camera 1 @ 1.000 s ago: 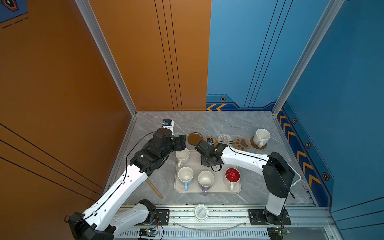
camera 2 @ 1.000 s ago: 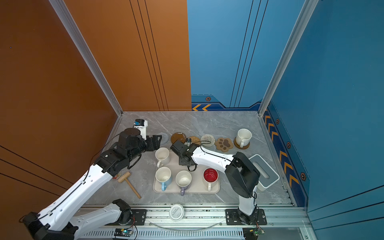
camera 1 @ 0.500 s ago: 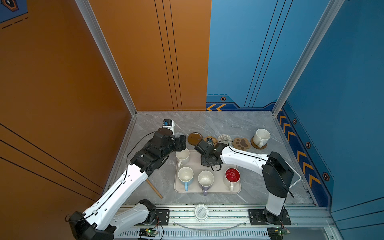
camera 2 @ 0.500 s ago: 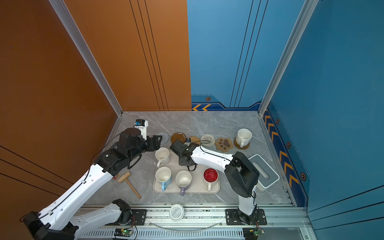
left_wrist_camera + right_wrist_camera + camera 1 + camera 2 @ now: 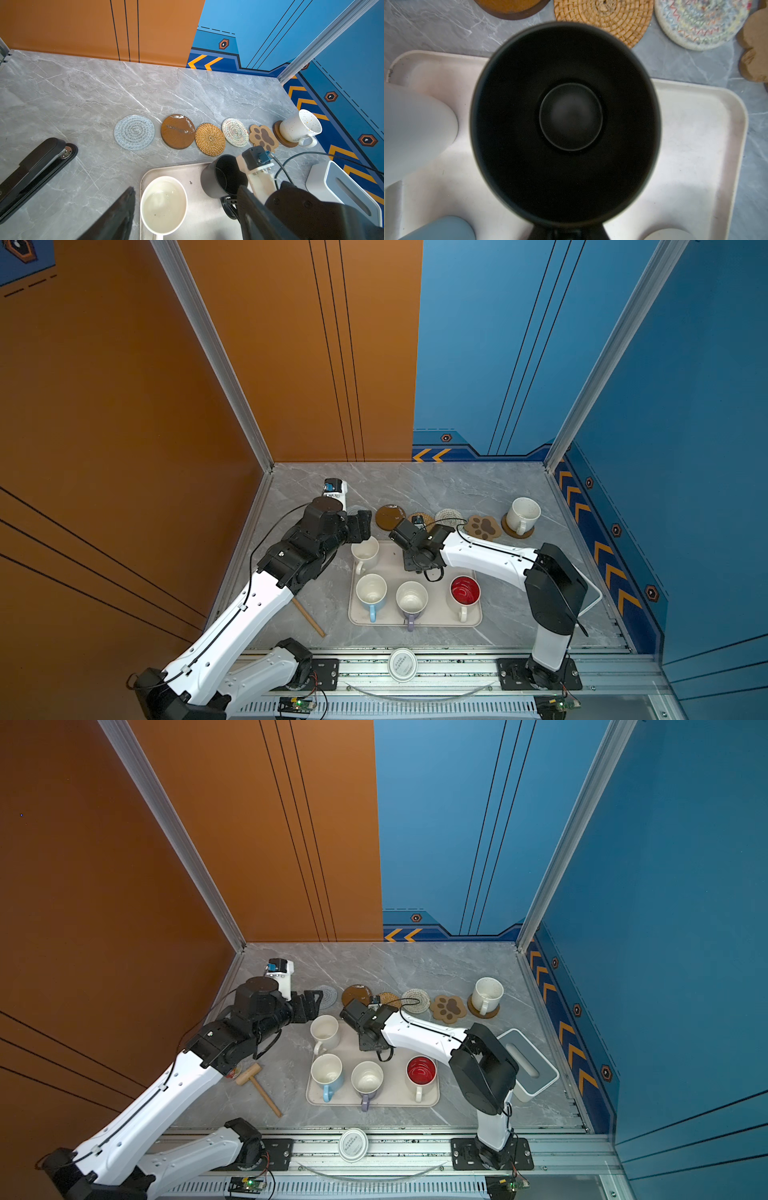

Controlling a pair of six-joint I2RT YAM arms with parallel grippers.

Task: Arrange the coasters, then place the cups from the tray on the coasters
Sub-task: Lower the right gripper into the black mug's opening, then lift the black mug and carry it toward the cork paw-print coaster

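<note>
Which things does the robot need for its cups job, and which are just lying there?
Job: grey-blue woven coaster, brown coaster, rattan coaster, whitish woven coaster, paw coaster, speckled mug on its brown disc, black mug, white mug, light blue mug, lavender mug, red-inside mug, tray.

Lying about: wooden mallet, printed lid, white-and-grey box, stapler.

Five cups [image 5: 371, 589] stand on the tray [image 5: 438, 610]; coasters [image 5: 448, 515] lie in a row behind it
</note>
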